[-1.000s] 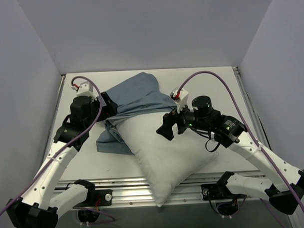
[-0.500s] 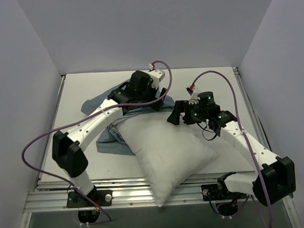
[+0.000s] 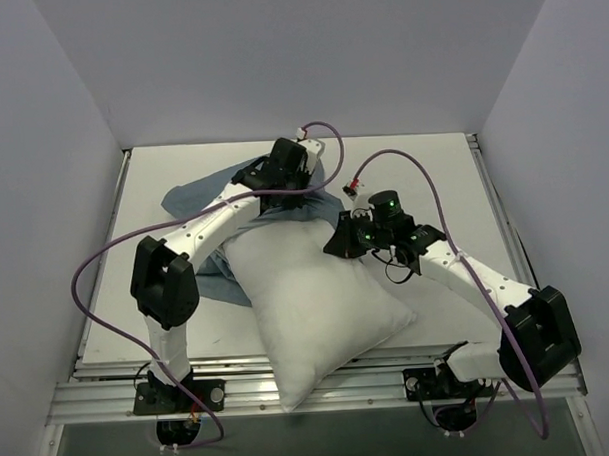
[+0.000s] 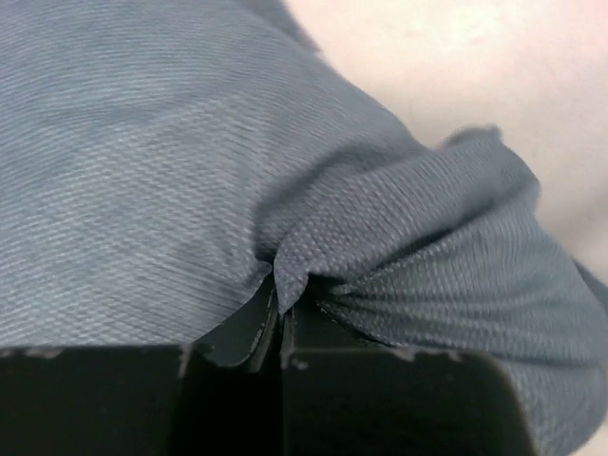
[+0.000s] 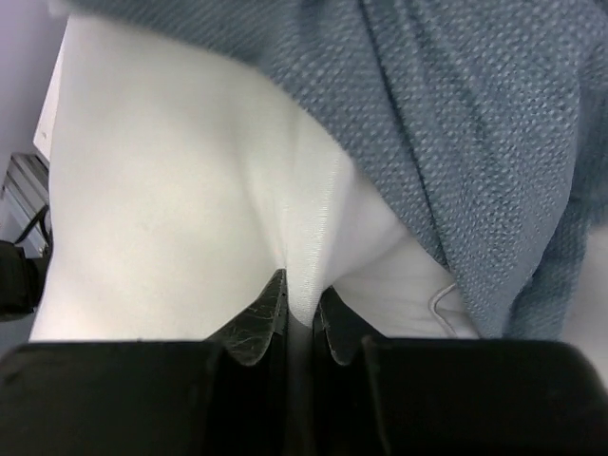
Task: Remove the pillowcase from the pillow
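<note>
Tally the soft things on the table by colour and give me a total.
Blue: 1, the pillowcase
White: 1, the pillow
Total: 2

**Overhead: both arms down at the pillow's far end**

The white pillow (image 3: 317, 308) lies diagonally on the table (image 3: 433, 173), with its near corner hanging over the front rail (image 3: 390, 370). The blue pillowcase (image 3: 198, 197) is bunched around the pillow's far end, and a fold trails down its left side. The left arm reaches across from the left. The left gripper (image 3: 298, 188) is pressed into the blue fabric, fingertips hidden from here. The right gripper (image 3: 342, 240) sits on the pillow's far right edge, just beside the fabric.
</note>
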Controlling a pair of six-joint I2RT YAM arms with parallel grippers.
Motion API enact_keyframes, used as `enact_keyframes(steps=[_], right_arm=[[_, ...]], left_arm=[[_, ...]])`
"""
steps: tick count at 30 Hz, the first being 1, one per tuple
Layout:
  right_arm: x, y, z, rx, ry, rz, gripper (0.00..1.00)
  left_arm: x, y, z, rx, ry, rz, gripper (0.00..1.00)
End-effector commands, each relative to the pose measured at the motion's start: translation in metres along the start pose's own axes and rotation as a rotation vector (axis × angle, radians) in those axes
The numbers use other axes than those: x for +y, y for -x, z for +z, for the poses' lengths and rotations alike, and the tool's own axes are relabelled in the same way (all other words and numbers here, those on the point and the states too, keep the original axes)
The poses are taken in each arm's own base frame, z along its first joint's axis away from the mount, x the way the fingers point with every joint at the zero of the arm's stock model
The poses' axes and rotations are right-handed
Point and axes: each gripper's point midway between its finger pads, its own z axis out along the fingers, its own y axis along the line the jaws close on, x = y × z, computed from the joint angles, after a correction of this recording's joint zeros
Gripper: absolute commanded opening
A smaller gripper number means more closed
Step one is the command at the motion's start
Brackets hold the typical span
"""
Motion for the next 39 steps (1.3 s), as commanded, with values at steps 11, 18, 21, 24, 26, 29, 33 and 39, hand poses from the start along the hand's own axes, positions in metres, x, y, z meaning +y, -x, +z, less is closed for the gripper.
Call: enact_keyframes(steps=[11,18,21,24,26,29,33,39], right_arm=[[0.115,0.05,-0.117,-0.201,0.175,-0.339,0.0],[0.122,0.058,-0.158,-0.255,0.13,-0.4,0.0],[0.117,0.063,-0.168,-0.282,0.079,-0.406,0.0],[0.099,0.063,-0.164,-0.283,-0.005,-0.39,0.0],[0.082,0.061,-0.152,-0.27,-0.071,-0.363,0.0],[0.05,0.05,-0.121,-0.183,-0.176,-0.313,0.0],[0.027,0.051,-0.104,-0.167,-0.277,-0.279,0.44],[0.026,0.067,-0.095,-0.183,-0.307,-0.332,0.83]], left_arm=[[0.212,0.026,-0.05,-0.145,0.52,-0.435,0.02],[0.261,0.019,-0.061,-0.153,0.613,-0.486,0.02],[0.277,0.012,-0.058,-0.15,0.625,-0.526,0.02],[0.275,0.016,-0.048,-0.171,0.553,-0.596,0.02],[0.262,0.03,-0.042,-0.214,0.463,-0.633,0.03],[0.231,0.054,-0.046,-0.294,0.305,-0.665,0.07],[0.209,0.061,-0.071,-0.374,0.208,-0.678,0.44],[0.188,0.05,-0.133,-0.448,0.178,-0.64,0.71]])
